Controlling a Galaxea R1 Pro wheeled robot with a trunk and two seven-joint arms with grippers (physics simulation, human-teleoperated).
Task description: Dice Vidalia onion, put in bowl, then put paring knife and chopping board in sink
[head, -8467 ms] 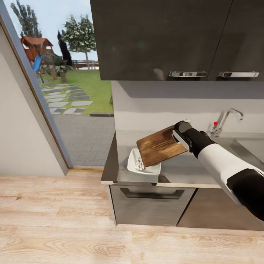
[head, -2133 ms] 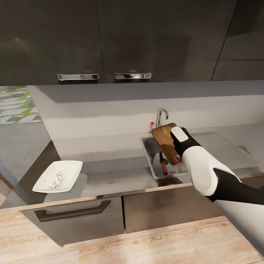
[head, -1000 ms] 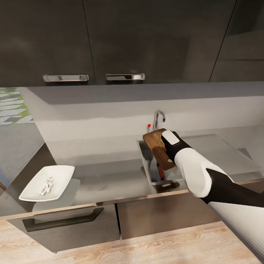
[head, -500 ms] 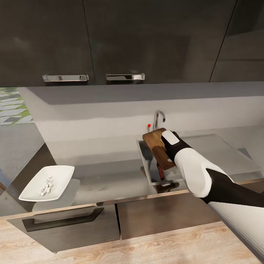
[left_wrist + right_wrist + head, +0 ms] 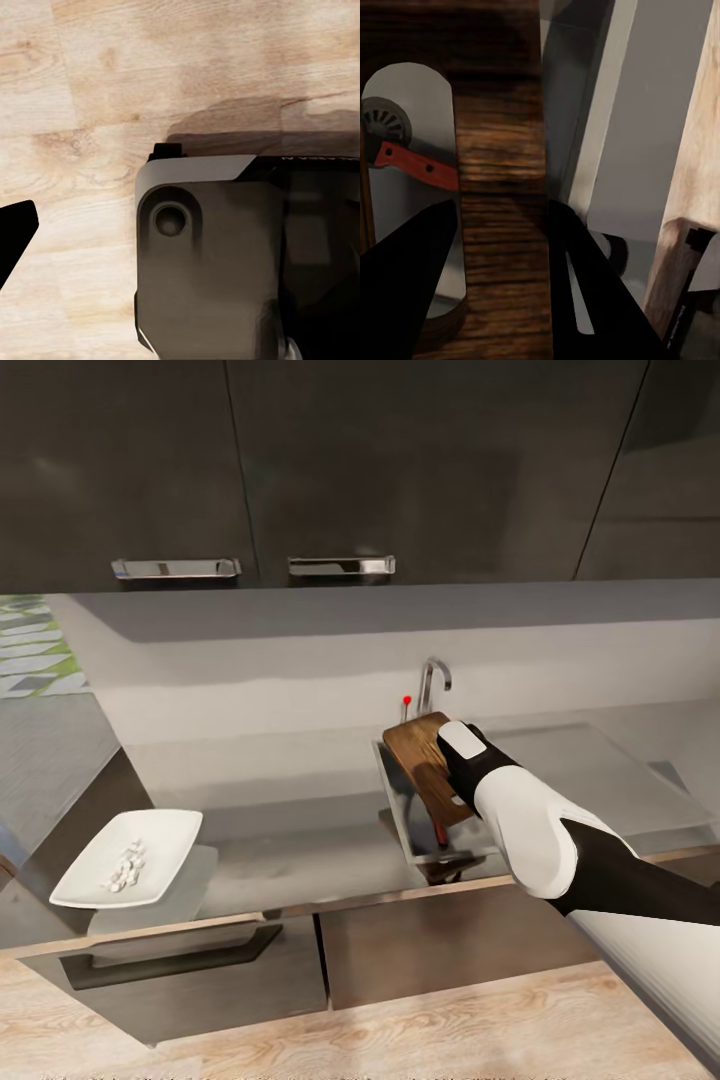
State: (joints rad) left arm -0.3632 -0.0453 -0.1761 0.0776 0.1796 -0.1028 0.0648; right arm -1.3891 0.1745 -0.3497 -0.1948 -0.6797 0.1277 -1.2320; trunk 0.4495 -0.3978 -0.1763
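**Chopping board held tilted over the sink**

The right gripper (image 5: 502, 247) is closed on the chopping board (image 5: 425, 760) at its handle slot, holding the board tilted above the sink (image 5: 398, 800). Through the slot the paring knife (image 5: 416, 163) lies in the basin beside the drain (image 5: 384, 120); in the head view the board and arm hide most of it. The bowl (image 5: 128, 858) with pale onion pieces (image 5: 124, 866) sits on the countertop (image 5: 300, 850), well apart. The left gripper's opening cannot be judged above the wooden floor (image 5: 90, 90).

chopping board (image 5: 425, 760) tilted over sink (image 5: 400, 810), paring knife (image 5: 438, 830) inside, bowl (image 5: 130, 857) well left on countertop (image 5: 300, 840)
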